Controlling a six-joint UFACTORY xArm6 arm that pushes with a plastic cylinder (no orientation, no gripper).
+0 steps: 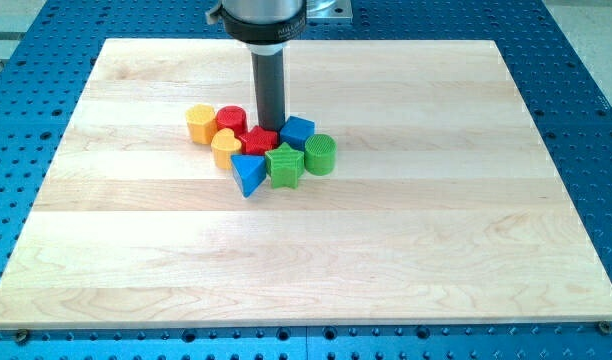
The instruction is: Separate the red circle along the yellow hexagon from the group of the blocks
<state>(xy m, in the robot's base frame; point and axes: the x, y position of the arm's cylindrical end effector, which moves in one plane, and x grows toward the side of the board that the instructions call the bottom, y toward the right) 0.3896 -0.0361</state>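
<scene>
Pale wooden board (316, 250), smooth, matt, with visible grain in glued strips. Ribbed matt plastic blocks (layer lines show): green star (284, 165), green cylinder (320, 154), yellow hexagon (200, 123) at 9 o'clock. Dark matt rod (269, 85) under a glossy metal collar (257, 17). Blue perforated metal table (576, 90).

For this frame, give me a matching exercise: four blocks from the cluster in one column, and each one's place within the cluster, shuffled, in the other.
Blocks:
1. yellow hexagon block
2. green cylinder block
3. blue triangular block
4. red star-shaped block

Places:
A. nearest the view's bottom
B. farthest to the view's right
C. middle of the cluster, just below my tip
D. farthest to the view's left

Pairs: 1-D, 2-B, 3-A, 4-C
</scene>
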